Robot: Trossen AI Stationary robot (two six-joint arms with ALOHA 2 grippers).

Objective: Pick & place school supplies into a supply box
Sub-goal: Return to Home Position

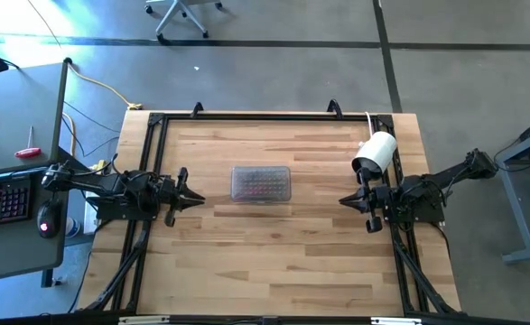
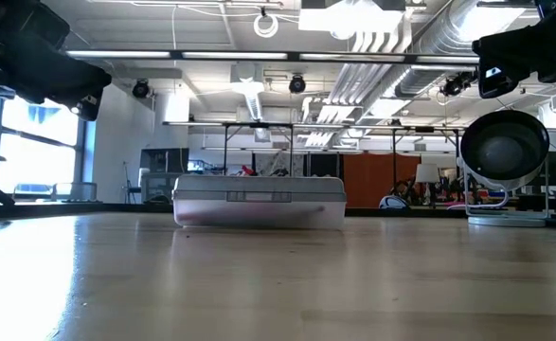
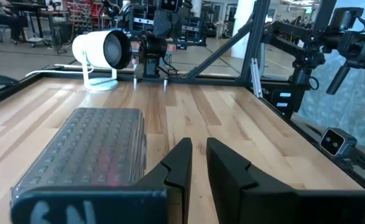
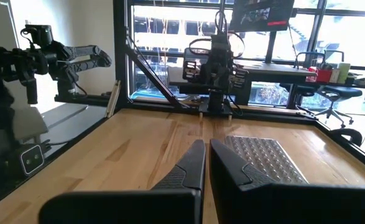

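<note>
**A:** Left gripper (image 1: 195, 200), what state?
**B:** Empty. Nearly closed, just a slit between fingers (image 3: 181, 163). Held above table (image 1: 274, 262) near its left edge, aimed at centre.
**A:** And right gripper (image 1: 344, 200)?
**B:** Mirrored pose. Grasping nothing, pinched almost together, raised near right edge, facing the left one.
**A:** Where's the box (image 1: 261, 183)?
**B:** Flat on table midway between both grippers, well apart from each. Lid (image 3: 89, 143) down. Pink and red blurs under its bumpy surface, impossible to tell which supplies.
**A:** Anything else?
**B:** White lamp (image 1: 376, 153) on its stand, just beside right gripper, toward table's far edge.
</note>
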